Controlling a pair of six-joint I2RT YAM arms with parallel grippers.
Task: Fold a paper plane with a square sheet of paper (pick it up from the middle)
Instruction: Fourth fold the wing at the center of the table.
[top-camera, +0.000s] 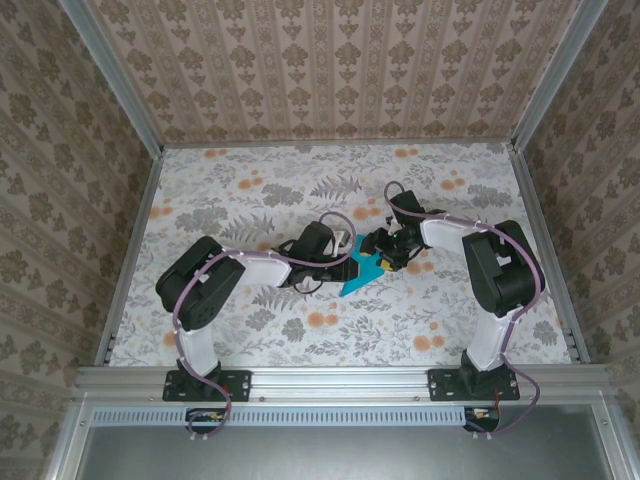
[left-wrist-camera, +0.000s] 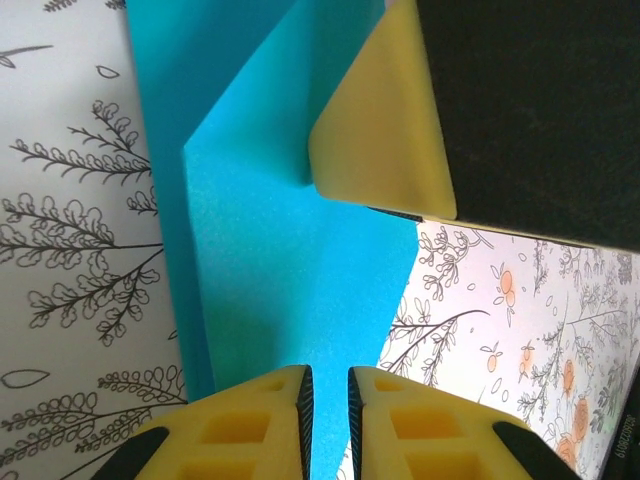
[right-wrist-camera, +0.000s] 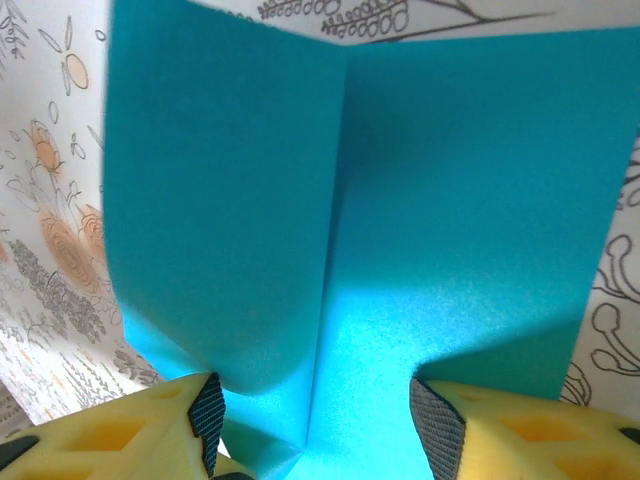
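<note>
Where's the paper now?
In the top view the folded sheet of paper is at the middle of the table, between the left gripper, which is over it with its fingers apart, and the right gripper.

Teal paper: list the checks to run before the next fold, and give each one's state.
1. Left gripper clamped on the sheet of paper: not ok, its fingers are part open with the paper beneath them.
2. Right gripper free to move: ok, jaws wide apart, straddling the crease.
3. Centre crease formed: ok.
4. Paper plane finished: not ok, the sheet is still being folded.
5. Sheet flat on the table: not ok, the panels meet at an angle.
</note>
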